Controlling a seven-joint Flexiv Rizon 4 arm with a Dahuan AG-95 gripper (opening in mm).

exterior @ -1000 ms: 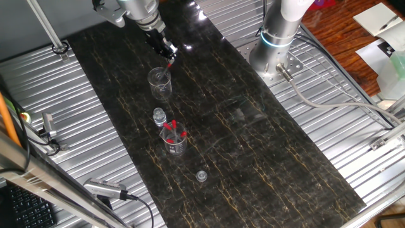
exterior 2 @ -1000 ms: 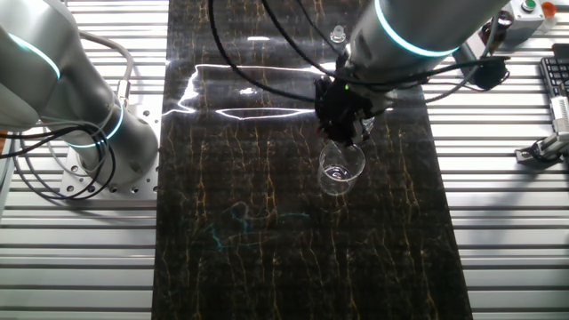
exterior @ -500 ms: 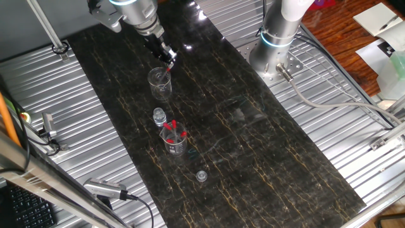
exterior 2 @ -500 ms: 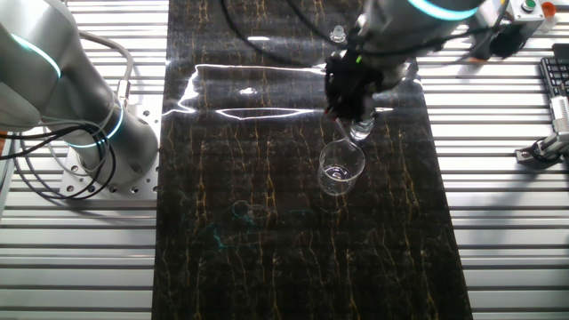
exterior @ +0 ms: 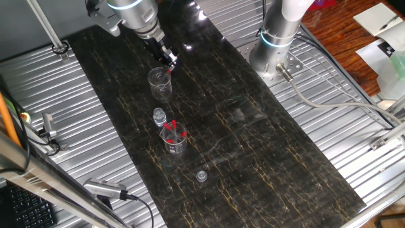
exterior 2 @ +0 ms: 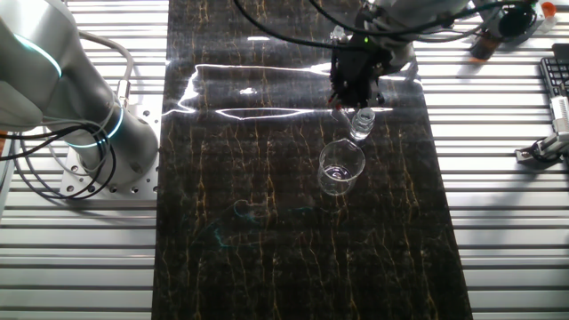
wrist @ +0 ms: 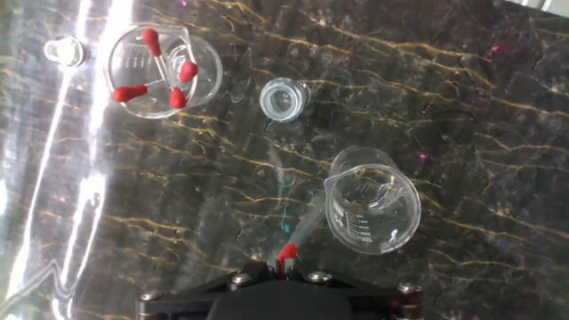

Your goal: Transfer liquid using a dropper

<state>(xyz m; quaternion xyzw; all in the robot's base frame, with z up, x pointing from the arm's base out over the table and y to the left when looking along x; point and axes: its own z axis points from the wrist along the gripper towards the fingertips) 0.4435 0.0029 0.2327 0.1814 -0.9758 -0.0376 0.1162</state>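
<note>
The claw [exterior: 167, 59] is closed on the red bulb of 1 dropper [wrist: 294, 242], pinching it at the top so the thin glass stem hangs free below. In the hand view the stem slants out from the claw toward the clear beaker [wrist: 372, 200], its tip just short of the rim; the claw seems raised above the beaker rather than dipped into it. Holding by the bulb makes sense, since a squeeze there would draw or release liquid.

A small open vial [wrist: 284, 99] stands between that beaker and a second beaker [wrist: 163, 70], which holds 4 spare droppers [wrist: 179, 89] leaning against its wall. My guess is the vial is the target for the liquid. A small cap [wrist: 66, 51] lies beyond the second beaker.

All these sit in a line down the dark bench [exterior: 253, 145], close together, so sideways travel above them needs height. The rest of the bench on either side offers free room.
</note>
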